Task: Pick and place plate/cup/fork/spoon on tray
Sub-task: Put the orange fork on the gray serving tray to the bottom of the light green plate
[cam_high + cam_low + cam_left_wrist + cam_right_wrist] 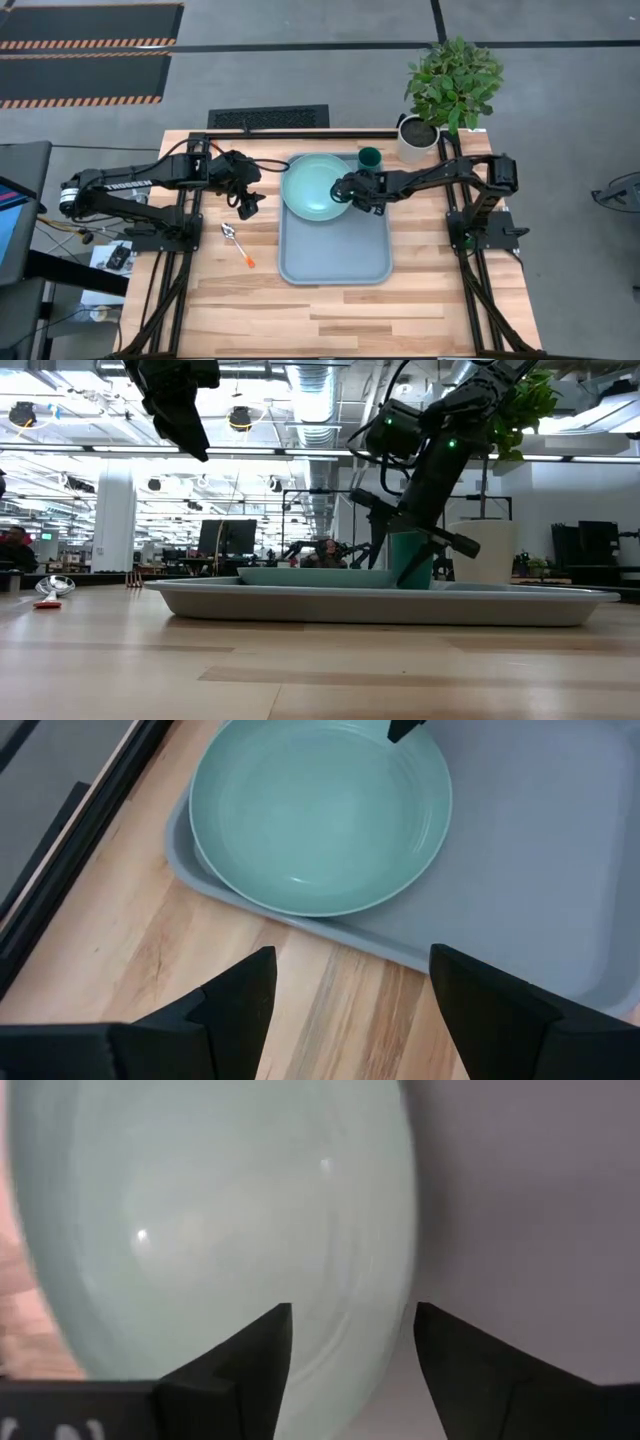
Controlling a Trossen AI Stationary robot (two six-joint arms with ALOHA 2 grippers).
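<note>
We see the plate (316,186) on the tray's (335,262) upper left w/ the right gripper (347,190) spread open at its right edge. Left gripper (246,205) open, left of tray. Spoon (229,231) lower left.

Two black jointed arms; white lettering along the left arm (125,184); green lights on the right arm (430,445); matte black, wedge-shaped claw fingers (240,1005).
</note>
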